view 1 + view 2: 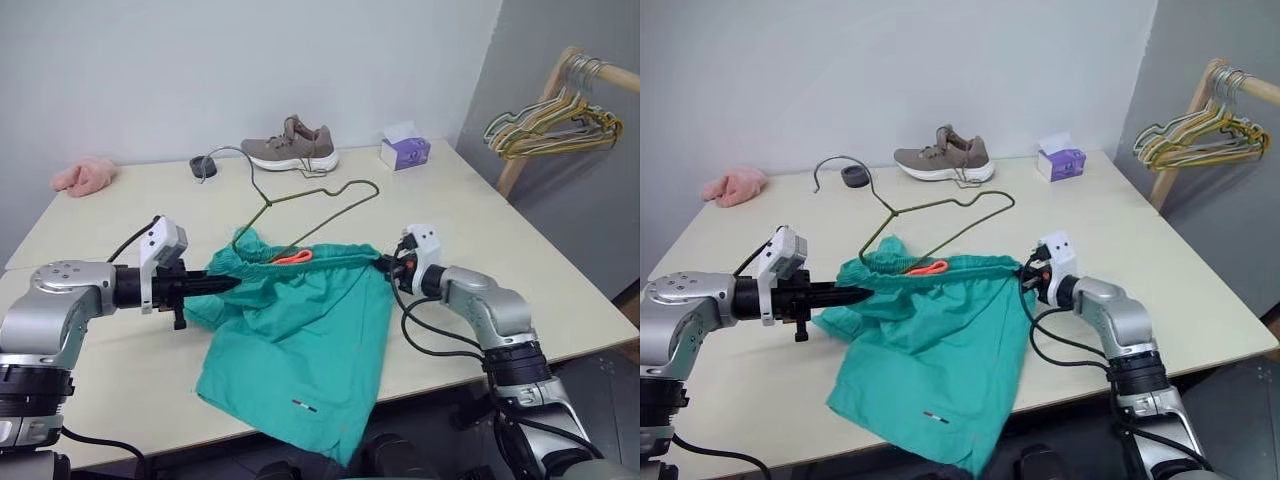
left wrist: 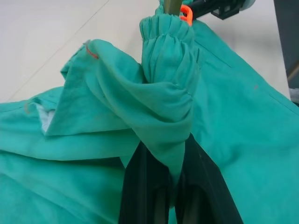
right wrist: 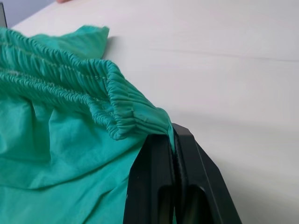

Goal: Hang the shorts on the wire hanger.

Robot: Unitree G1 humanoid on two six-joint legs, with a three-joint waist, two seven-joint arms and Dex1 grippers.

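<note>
Shorts stretched between left gripper, right gripper, both pinching waistband.

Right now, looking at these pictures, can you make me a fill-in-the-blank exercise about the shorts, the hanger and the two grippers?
1. Both the left gripper and the right gripper are shut on the ____ of the shorts.
2. The hanger lies on the ____, partly under the shorts.
3. The drawstring at the waistband is ____ in colour.
4. Beside the tissue box at the far edge stands a ____.

Missing words: waistband; table; orange; shoe
</note>
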